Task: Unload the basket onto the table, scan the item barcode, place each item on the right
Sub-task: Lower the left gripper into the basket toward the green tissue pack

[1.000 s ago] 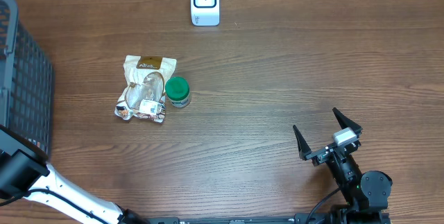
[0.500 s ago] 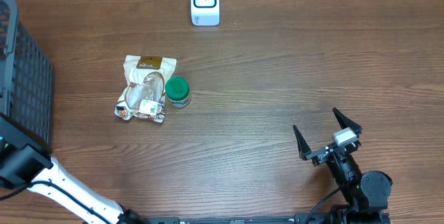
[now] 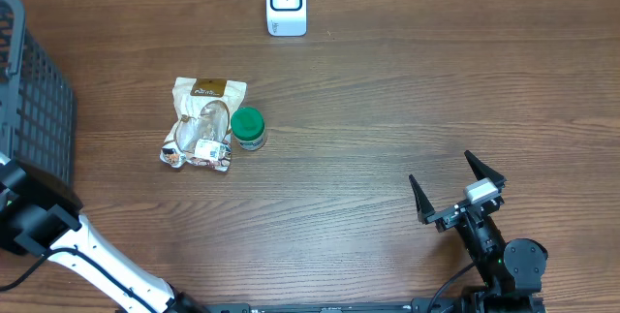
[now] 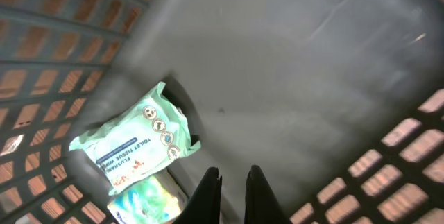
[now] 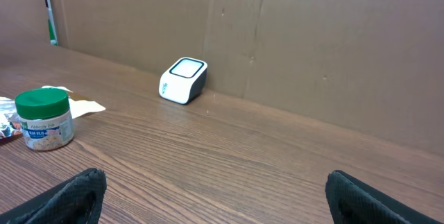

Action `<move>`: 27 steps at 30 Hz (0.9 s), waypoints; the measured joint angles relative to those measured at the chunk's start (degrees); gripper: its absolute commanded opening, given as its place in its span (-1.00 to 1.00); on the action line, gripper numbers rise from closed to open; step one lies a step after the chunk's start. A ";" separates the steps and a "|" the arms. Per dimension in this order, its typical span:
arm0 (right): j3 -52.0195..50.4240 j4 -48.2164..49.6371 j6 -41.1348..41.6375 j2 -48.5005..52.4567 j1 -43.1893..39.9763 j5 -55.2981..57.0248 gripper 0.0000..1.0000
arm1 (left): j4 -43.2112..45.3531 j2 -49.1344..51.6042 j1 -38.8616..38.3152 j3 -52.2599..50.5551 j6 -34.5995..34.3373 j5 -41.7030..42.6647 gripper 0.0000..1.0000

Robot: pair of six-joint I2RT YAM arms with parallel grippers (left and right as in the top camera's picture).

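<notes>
- Your left tool [image 4: 234, 173] hangs inside the basket [image 4: 333, 78] with its two fingers drawn nearly together and nothing between them. It is clenched and empty.
- In the left wrist view, the mint-green pack [image 4: 135, 141] lies up and to the left of the fingertips, near them but not touching. I judge it to be the item you are after, since this tool is the one reaching among the basket's goods.
- The pack's long axis runs on a slant, from lower left to upper right in that view. The fingers will need to spread and then shift left to straddle its narrower side.
- The pack is a soft, flat wrapper printed with toilet tissue wording and a row of small round badges. No barcode shows on the upper face, so it may sit underneath.
- A second packet [image 4: 146, 200], with a glossy pale blue-green print, lies just below the pack and is partly hidden by it.
- Your right tool [image 3: 440, 166] rests released, jaws spread wide, at the near right of the counter [image 3: 387, 109]. It is well apart from the basket, so the left arm is clearly the nearer one.
- The scanner [image 3: 287, 3] stands at the far edge of the counter, a long carry from the basket.
- A snack pouch [image 3: 201, 122] and a green-lidded jar [image 3: 248, 127] sit touching each other between the basket and the scanner.
</notes>
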 measured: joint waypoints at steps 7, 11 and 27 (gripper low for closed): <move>0.00 -0.02 0.00 0.00 0.00 0.00 1.00 | -5.77 0.00 -0.35 11.06 -3.93 3.69 -0.92; 0.00 0.00 0.02 0.00 0.00 0.00 1.00 | -8.55 0.00 -0.35 15.10 -4.79 4.63 0.60; 0.00 -0.02 -0.02 0.00 0.00 0.00 1.00 | -2.21 0.07 8.96 -10.99 -5.35 -4.00 0.77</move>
